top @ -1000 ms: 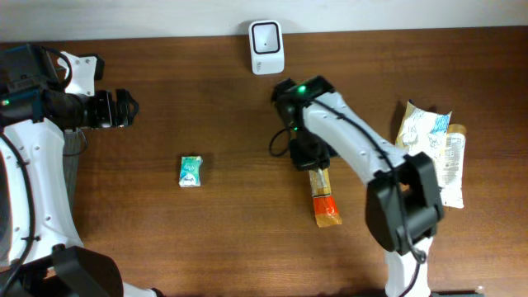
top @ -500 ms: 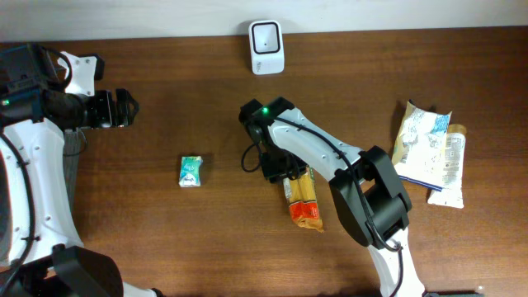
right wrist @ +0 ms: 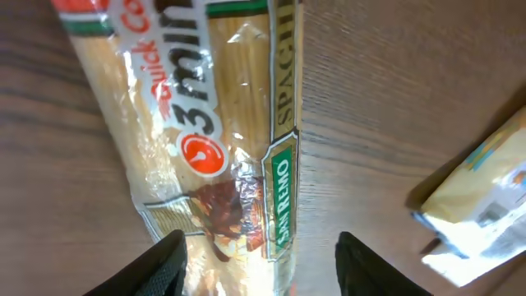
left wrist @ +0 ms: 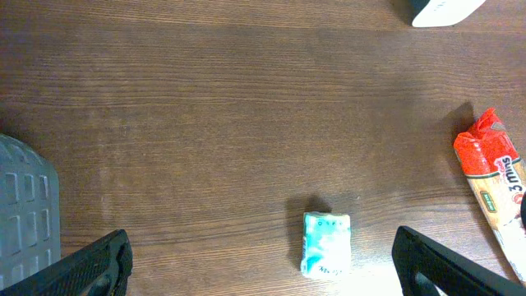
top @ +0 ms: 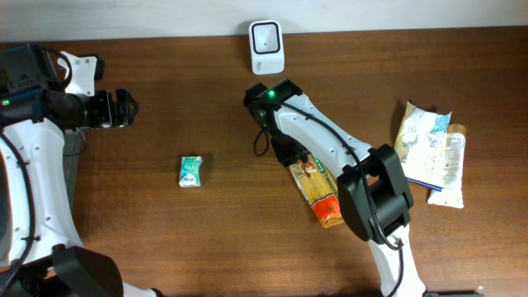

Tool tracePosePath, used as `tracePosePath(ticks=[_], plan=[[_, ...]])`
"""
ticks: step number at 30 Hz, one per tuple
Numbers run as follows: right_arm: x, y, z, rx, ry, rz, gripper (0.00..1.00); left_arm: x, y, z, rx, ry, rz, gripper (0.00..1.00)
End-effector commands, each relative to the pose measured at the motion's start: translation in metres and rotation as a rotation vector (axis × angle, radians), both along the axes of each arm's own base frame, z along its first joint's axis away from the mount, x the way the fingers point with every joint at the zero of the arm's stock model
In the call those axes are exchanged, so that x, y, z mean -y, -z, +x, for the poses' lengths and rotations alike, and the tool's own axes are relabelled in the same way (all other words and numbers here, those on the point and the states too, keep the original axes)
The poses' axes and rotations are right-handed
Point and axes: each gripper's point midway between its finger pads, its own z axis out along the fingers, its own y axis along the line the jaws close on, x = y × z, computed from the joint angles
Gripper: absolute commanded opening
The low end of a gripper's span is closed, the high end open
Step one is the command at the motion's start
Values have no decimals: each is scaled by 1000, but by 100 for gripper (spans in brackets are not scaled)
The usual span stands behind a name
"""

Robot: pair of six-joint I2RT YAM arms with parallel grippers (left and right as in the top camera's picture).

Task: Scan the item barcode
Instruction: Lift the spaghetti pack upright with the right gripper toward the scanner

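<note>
The spaghetti pack (top: 318,191), clear with an orange-red end, lies slanted on the brown table right of centre. My right gripper (top: 290,155) hangs over its upper end. In the right wrist view the jaws (right wrist: 259,263) stand open, with the pack (right wrist: 222,123) lying flat between and beyond the two fingers. The white barcode scanner (top: 266,48) stands at the back edge, facing forward. My left gripper (top: 124,109) is open at the far left. In its wrist view (left wrist: 263,267) it looks down on a small teal packet (left wrist: 326,244).
The small teal packet (top: 190,171) lies left of centre. Two snack bags (top: 425,148) lie at the right side, and one edge of them (right wrist: 485,214) shows in the right wrist view. A grey ribbed object (left wrist: 25,205) sits at the table's left edge.
My right gripper has gone from shut to open. It carried the spaghetti pack leftward, and the pack now lies slanted rather than straight. The left arm has not moved.
</note>
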Motion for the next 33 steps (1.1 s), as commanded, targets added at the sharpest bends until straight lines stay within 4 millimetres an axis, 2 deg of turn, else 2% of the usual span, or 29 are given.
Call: tracePosePath(ticks=[1,4,6,7,8,10,11,15,17,18,20,22,25,27,29,31,33], plan=[[-20,-8,-8,-20,-149,6,58,1,-4,0,14,20,4,99],[-42,-8,-16,22,-252,-43,65,1,-4,0,14,20,4,99],[-45,0,-19,27,-272,-57,70,1,-4,0,14,20,4,99],[-39,5,-20,28,-276,-88,72,1,-4,0,14,20,4,99],[-30,11,-19,36,-284,-135,80,1,-4,0,14,20,4,99],[-25,20,-22,29,-287,-152,84,1,-4,0,14,20,4,99],[-18,25,-21,39,-283,-176,89,1,-4,0,14,20,4,99],[0,40,-17,52,-235,-198,88,1,-4,0,14,20,4,99],[8,47,-17,49,-218,-198,78,1,-4,0,14,20,4,99],[12,54,-16,54,-207,-195,65,1,-4,0,14,20,4,99],[13,56,-15,68,-184,-192,53,1,-4,0,14,20,4,99],[12,56,-14,78,-178,-185,36,1,-4,0,14,20,4,99],[11,54,-12,82,-177,-182,25,1,-4,0,14,20,4,99],[7,45,-9,88,-157,-173,17,1,-4,0,14,20,4,99],[-4,25,-8,68,-141,-128,4,1,-4,0,14,20,4,99],[-13,3,-6,48,-123,-72,4,1,-4,0,14,20,4,99],[-30,-21,-8,-18,-115,74,4,1,-4,0,14,20,4,99]])
